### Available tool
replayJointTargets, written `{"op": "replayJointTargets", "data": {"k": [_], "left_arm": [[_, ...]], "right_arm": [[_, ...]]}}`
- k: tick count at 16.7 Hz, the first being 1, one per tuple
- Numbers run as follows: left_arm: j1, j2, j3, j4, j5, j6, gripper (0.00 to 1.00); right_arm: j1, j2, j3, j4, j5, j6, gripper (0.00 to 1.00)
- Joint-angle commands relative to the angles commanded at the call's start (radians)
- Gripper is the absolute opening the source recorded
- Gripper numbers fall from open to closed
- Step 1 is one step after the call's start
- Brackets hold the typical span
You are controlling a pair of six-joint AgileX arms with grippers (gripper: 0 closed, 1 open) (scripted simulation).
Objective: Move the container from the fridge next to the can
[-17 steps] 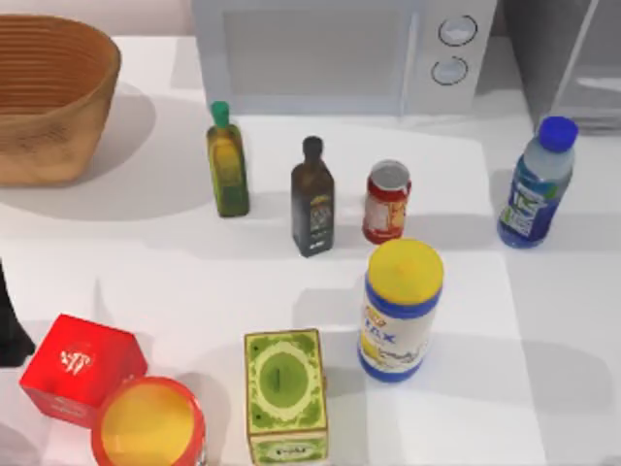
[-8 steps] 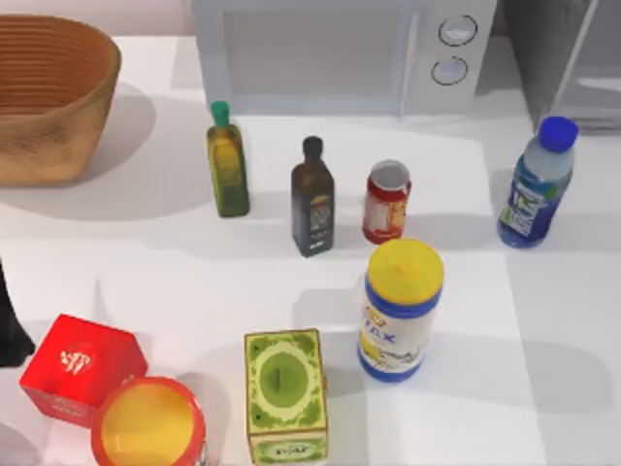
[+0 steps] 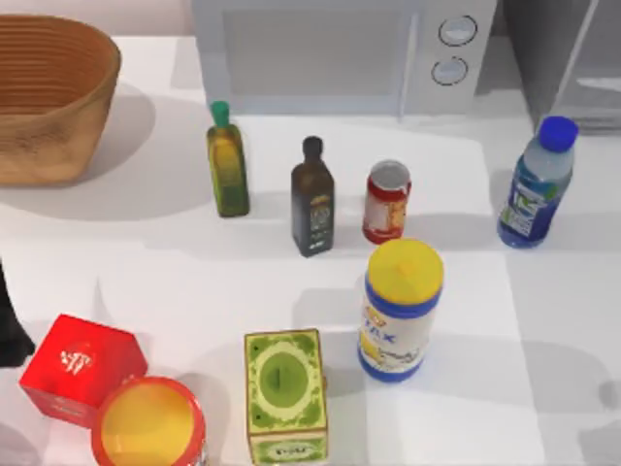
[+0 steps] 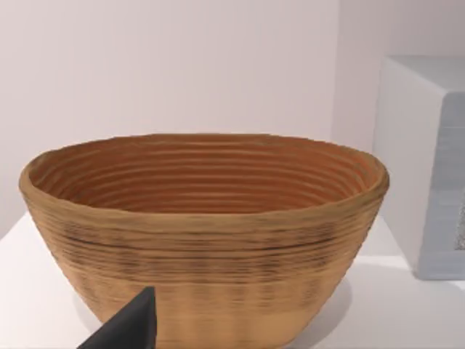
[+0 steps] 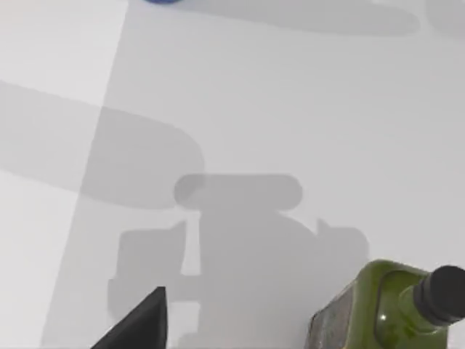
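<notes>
1. left gripper [image 4: 125,329]: a dark tip of it pokes into the left wrist view, facing the basket [image 4: 203,240]. whether it is open or closed, i cannot tell. it holds nothing that shows.
2. right gripper [image 5: 138,323]: a dark tip shows in the right wrist view over bare table [image 5: 305,94], above a blocky shadow. open or closed, i cannot tell.
3. near that tip in the right wrist view stands a green bottle [image 5: 363,309] with a dark cap. which bottle it is stays unclear.
4. in the top view the left arm [image 3: 8,320] is a dark shape at the table's left edge.
5. container [image 3: 537,184]: upright on the table at the right, just in front of the fridge [image 3: 563,58], outside it.
6. can [image 3: 387,202]: upright near the middle, well apart from the container, with bare table between them.
7. just left of the can is the dark bottle [image 3: 312,199], and further left the oil bottle [image 3: 227,160].
8. the canister [image 3: 400,311] stands just in front of the can.
9. the microwave [image 3: 340,53] sits at the back, left of the fridge.
10. front left holds a red box [image 3: 80,364] touching a red tub [image 3: 147,422], with a green box [image 3: 284,393] to their right.
</notes>
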Motion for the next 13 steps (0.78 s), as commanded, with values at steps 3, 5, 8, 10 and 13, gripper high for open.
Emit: {"op": "replayJointTargets", "data": {"k": [3, 5, 8, 10, 13], "left_arm": [[0.000, 0.000, 0.000, 0.000, 0.000, 0.000, 1.00], [0.000, 0.000, 0.000, 0.000, 0.000, 0.000, 1.00], [0.000, 0.000, 0.000, 0.000, 0.000, 0.000, 1.00], [0.000, 0.000, 0.000, 0.000, 0.000, 0.000, 1.00], [0.000, 0.000, 0.000, 0.000, 0.000, 0.000, 1.00]], "right_arm": [[-0.265, 0.301, 0.103, 0.009, -0.160, -0.315, 1.00], [-0.466, 0.545, 0.171, 0.012, -0.263, -0.574, 1.00], [-0.785, 0.923, 0.269, 0.006, -0.405, -0.962, 1.00], [-0.986, 1.150, 0.328, -0.003, -0.486, -1.178, 1.00], [-1.227, 1.422, 0.402, -0.018, -0.585, -1.424, 1.00]]}}
